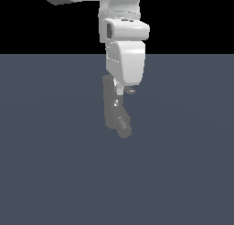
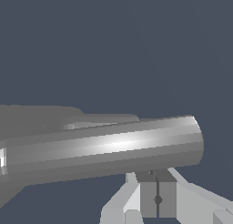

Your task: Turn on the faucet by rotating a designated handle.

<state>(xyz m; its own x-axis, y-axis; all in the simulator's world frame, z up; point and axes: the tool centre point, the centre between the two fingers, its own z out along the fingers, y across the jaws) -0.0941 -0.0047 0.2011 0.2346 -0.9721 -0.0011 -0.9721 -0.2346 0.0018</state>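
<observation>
The faucet (image 1: 114, 110) stands near the middle of the flat grey floor (image 1: 45, 164), a dark upright cylinder with its stubby spout (image 1: 124, 127) angled down toward the exterior view's right. The arm hangs straight above it, hiding the top. In the wrist view a long pale rod, most likely the handle (image 2: 109, 148), lies just past the hand (image 2: 157, 199), whose fingers look pressed together with only a thin seam between them and nothing pinched. The handle looks rigid, smooth and metal-like, so probably slippery; it should swing on a pivot. Pushing sideways near its free end would likely give the best leverage.
</observation>
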